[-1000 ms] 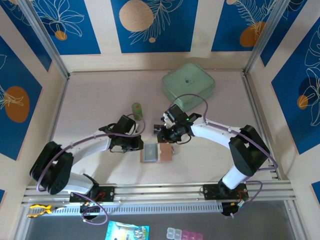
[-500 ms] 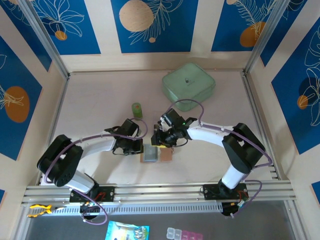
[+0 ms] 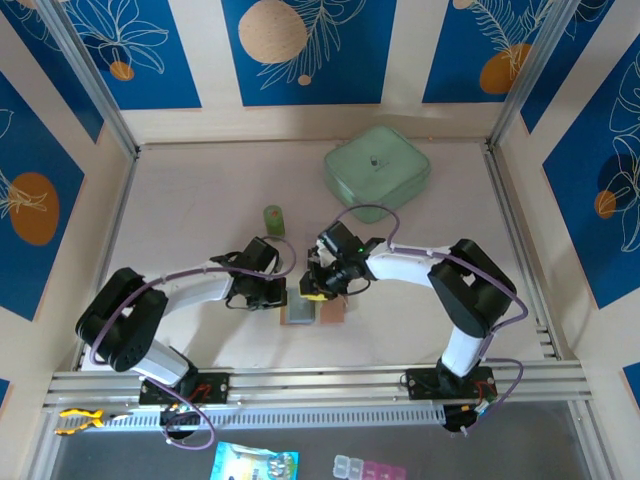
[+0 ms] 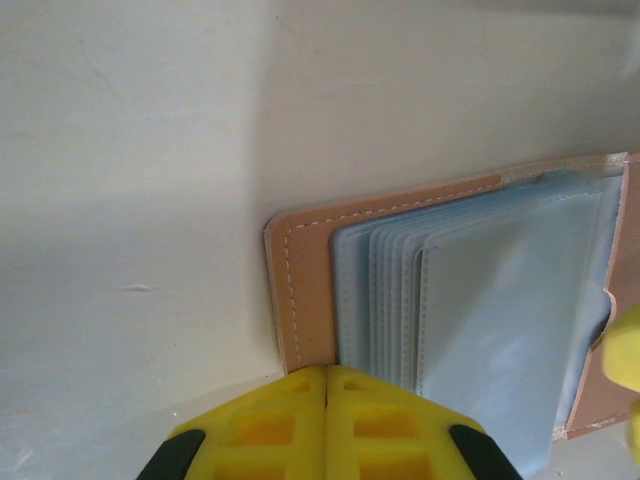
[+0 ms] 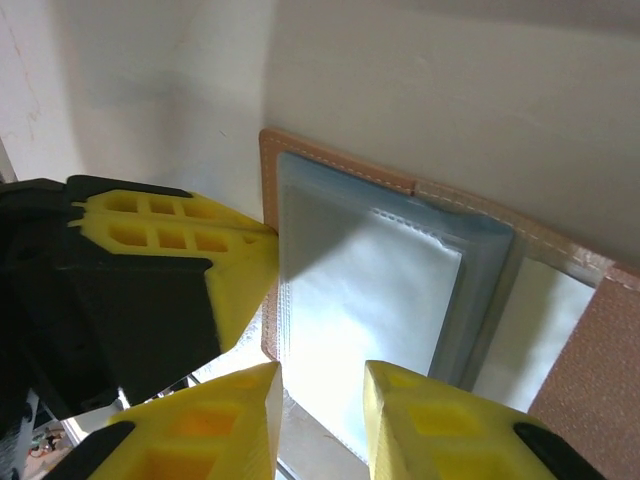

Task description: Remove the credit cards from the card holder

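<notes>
The card holder (image 3: 331, 312) lies open on the table between the two arms, tan outside with pale blue sleeves (image 4: 500, 320) fanned inside. The credit cards are hidden; I see just pale sleeves (image 5: 370, 300). My left gripper (image 3: 277, 297) is shut, its yellow tips (image 4: 326, 375) pressed together against the tan left edge of the holder (image 4: 300, 290). My right gripper (image 3: 315, 285) hangs over the left panel, jaws a small way open (image 5: 320, 400) above the top sleeve with nothing between them. The left gripper's fingers (image 5: 200, 250) touch the tan holder (image 5: 340, 168) at its left rim.
A pale green square box (image 3: 377, 172) sits at the back right. A small green cylinder (image 3: 273, 220) stands just behind the left gripper. Metal rails (image 3: 320, 385) run along the near edge, with a colourful packet (image 3: 255, 463) and pill boxes (image 3: 370, 468) below them.
The right gripper has moved left and down over the holder's left panel. The left gripper came in to the holder's left edge early on and has since moved down and shut.
</notes>
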Tool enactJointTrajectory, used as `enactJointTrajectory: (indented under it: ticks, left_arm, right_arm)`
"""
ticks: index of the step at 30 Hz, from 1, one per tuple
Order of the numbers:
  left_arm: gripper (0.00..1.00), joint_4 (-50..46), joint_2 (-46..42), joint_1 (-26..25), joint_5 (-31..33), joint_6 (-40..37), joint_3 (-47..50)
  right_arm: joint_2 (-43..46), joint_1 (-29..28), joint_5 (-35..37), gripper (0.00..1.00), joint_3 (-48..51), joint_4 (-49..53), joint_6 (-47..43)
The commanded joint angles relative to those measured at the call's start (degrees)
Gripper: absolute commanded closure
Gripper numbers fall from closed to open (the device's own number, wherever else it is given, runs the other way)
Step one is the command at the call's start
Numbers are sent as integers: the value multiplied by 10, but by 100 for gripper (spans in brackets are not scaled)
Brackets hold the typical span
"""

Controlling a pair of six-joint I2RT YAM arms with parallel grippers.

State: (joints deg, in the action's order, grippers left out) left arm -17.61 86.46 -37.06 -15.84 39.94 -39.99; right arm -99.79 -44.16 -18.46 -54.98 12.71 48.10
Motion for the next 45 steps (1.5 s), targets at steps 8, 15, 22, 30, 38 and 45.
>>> enactJointTrajectory:
  ticks: [8,15,22,30,38,45]
  left_arm:
    - [98,-30,28,-4,37,-22,-1]
    - [98,-42,30,-4,47,-29,-2]
    - [98,-49,26,-3,51,-30,-8]
    - [98,-66,-2,-4,55,-30,-21]
    - [88,-73,-67,-5,33,-19,-31]
    - [71,8,-98,-16,-47,44,-5]
  right_arm:
    - [-13,-13,-2,74,18,13,1]
    - [5,-15,36,74,28,35,-7]
    - [8,-14,32,75,35,21,-2]
    - [21,-13,33,76,49,13,4]
    - [20,-12,31,77,57,-1,10]
    - [13,-12,27,78,65,-14,16]
